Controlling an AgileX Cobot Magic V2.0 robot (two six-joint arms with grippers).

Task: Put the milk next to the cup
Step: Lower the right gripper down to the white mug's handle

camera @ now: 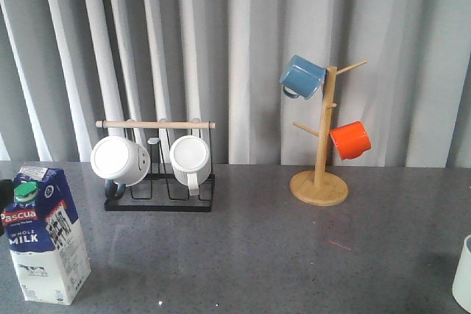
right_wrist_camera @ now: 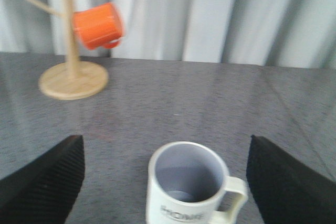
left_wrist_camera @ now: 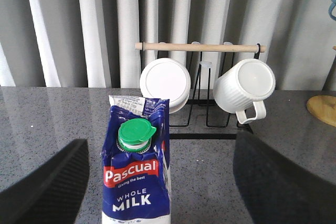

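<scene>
grey table wide between milk at left edge and cup right; both end effectors released.

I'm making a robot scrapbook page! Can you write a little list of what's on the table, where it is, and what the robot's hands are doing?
milk: carton upright at the table's near left, green cap on
cup: HOME mug upright at the far right edge, looks empty
gap: milk and cup far apart
left gripper: open, fingers short of the milk
right gripper: open, fingers short of the cup
rack: black rack holding two white mugs
mug tree: wooden tree with a blue and an orange mug
</scene>
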